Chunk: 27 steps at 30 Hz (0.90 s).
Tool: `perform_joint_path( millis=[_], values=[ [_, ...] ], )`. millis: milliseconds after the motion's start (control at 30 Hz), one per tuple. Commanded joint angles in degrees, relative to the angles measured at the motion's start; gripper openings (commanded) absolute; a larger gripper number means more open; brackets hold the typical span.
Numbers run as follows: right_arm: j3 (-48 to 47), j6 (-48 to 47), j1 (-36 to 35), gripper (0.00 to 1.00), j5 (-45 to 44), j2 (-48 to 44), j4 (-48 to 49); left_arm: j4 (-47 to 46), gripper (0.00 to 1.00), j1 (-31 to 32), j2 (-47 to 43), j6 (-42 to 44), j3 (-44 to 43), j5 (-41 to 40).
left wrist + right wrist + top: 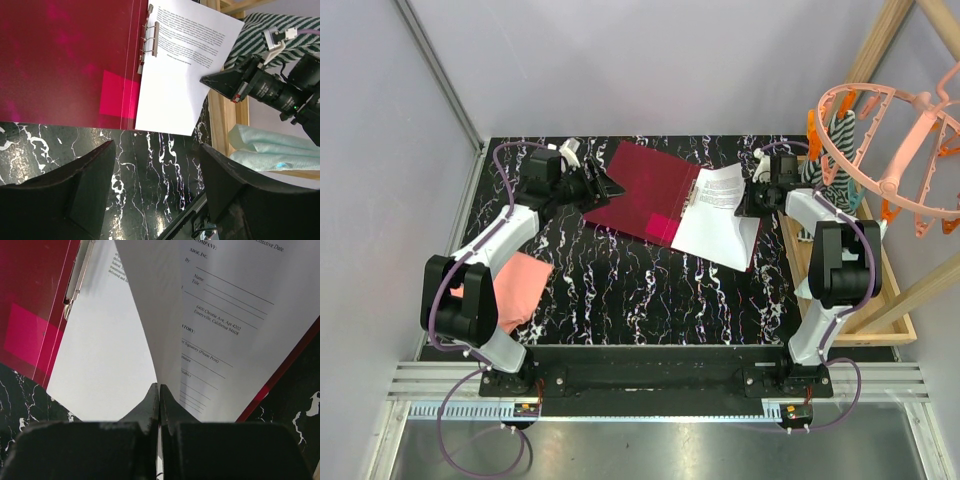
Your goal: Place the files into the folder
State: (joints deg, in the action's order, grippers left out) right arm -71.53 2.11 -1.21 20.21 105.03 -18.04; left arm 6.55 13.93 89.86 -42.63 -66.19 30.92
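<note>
Nearest, the folded pink cloth (525, 283) on the black marbled table (650, 295) is partly covered by the left arm's elbow. Both arms reach forward with their wrists low. The left gripper (157, 150) hangs wide open and empty over the left part of the open, flat dark red folder (640, 185). The right gripper (159, 390) is pinched tight on one sheet of the white printed paper files (715, 230), which lie on the folder's right half. That sheet's edge is held raised and curling, hiding part of the page beneath.

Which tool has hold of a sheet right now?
The right tool, shut on a lifted sheet of the files; the left tool stands open, holding nothing.
</note>
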Motion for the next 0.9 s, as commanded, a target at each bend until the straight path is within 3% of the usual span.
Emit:
perform_joint_path(
  millis=[0,400,433,467,633,767,867],
  values=[
    [-3.88,-1.85,0.86,0.0,2.47,1.57,-0.24,-3.29,0.7,0.39,-0.22,0.36,-1.22,2.3],
    [-5.64,-1.85,0.86,0.0,-0.25,3.25,-0.5,-3.56,0.7,2.41,1.01,0.09,-1.75,2.48],
    [-5.9,-1.58,0.86,0.04,-0.78,3.51,-0.59,-3.56,0.7,2.59,1.1,0.01,-1.83,2.57],
    [-5.9,-1.15,0.86,0.2,-1.3,3.6,-0.59,-3.56,0.7,2.68,1.19,-0.08,-1.83,2.66],
    [-4.5,2.36,0.86,0.46,-4.47,3.6,-0.68,-3.65,0.7,3.12,0.93,-0.17,-1.57,2.57],
    [-3.36,4.48,2.43,0.47,-6.31,3.86,-0.68,-3.91,0.7,3.47,0.84,-0.26,-1.66,2.75],
    [-3.01,5.01,2.71,0.31,-7.81,3.86,-0.59,-3.82,0.7,3.73,0.66,-0.17,-1.57,2.75]
  ],
)
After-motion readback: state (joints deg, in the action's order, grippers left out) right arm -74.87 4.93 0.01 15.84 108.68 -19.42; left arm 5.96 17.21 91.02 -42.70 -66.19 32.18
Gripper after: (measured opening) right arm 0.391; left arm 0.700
